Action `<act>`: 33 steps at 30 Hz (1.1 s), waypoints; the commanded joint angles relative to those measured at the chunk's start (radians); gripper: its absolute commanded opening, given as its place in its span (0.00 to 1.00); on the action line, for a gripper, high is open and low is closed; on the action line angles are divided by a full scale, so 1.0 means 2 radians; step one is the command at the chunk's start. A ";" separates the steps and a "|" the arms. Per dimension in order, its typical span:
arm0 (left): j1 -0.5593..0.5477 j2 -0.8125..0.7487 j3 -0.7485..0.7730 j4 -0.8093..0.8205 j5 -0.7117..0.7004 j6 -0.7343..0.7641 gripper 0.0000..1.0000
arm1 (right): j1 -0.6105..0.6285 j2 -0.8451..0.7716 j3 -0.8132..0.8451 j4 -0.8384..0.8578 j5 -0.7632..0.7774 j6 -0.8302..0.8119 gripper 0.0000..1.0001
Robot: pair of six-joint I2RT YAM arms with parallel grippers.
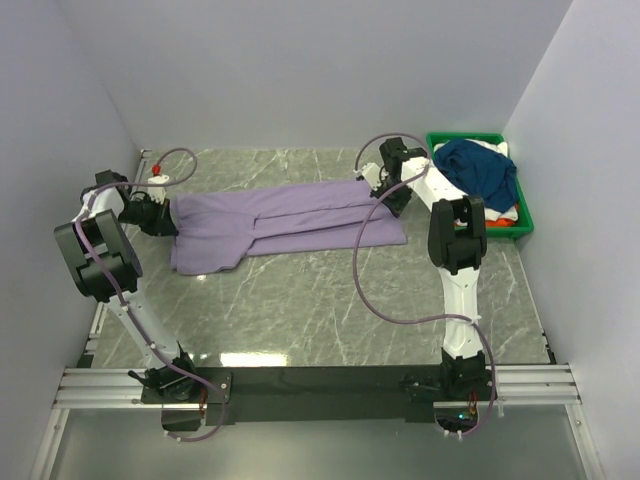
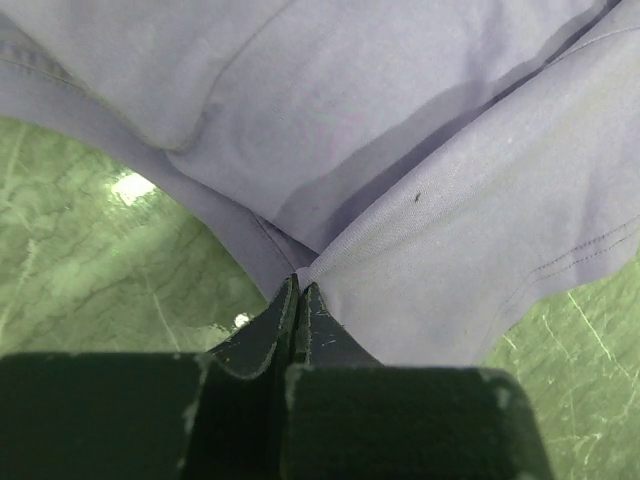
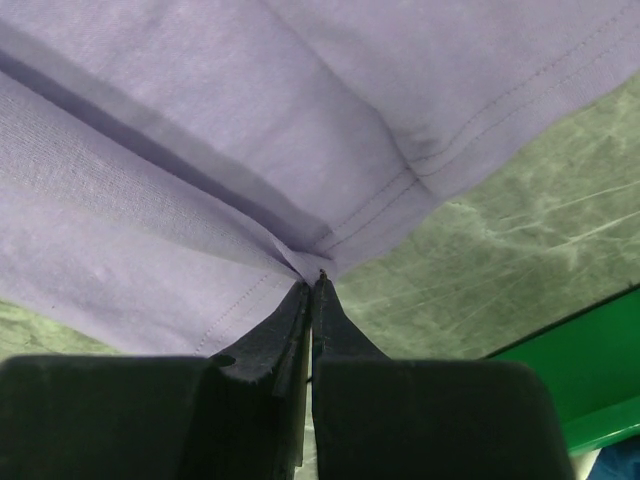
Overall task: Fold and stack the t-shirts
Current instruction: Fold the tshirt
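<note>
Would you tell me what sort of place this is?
Likely a robot lab cell: white walls around a marbled table, left gripper and right gripper pinching a lavender t-shirt, green bin of garments.

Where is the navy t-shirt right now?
Top view, far right: the navy t-shirt lies heaped in the green bin, right of the right claw.

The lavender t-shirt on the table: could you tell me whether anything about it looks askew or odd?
Yes, slightly. The lavender t-shirt lies stretched between the left gripper and right gripper, both jaws shut on its ends, but the lengthwise fold is uneven: a wider flap spreads toward the near side at its left end.
</note>
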 commanded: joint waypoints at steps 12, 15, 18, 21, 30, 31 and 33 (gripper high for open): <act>-0.014 0.016 0.016 0.075 -0.017 -0.058 0.01 | -0.012 0.018 0.030 0.024 0.020 0.018 0.00; -0.016 0.014 0.014 0.094 -0.023 -0.079 0.17 | -0.011 0.018 0.029 0.027 0.033 0.025 0.07; -0.008 0.000 0.024 0.077 -0.007 -0.085 0.39 | -0.011 0.007 0.024 0.030 0.052 0.042 0.40; 0.008 -0.057 0.011 0.049 0.011 -0.061 0.52 | -0.014 -0.039 0.001 0.037 0.041 0.057 0.69; 0.011 -0.211 -0.169 0.057 -0.033 -0.017 0.55 | -0.009 -0.121 -0.049 -0.025 -0.069 0.124 0.65; 0.011 -0.214 -0.180 0.076 -0.042 -0.028 0.55 | -0.005 -0.122 -0.068 -0.022 -0.075 0.129 0.62; 0.011 -0.212 -0.206 0.091 -0.047 -0.058 0.54 | -0.002 -0.123 -0.090 -0.011 -0.085 0.140 0.56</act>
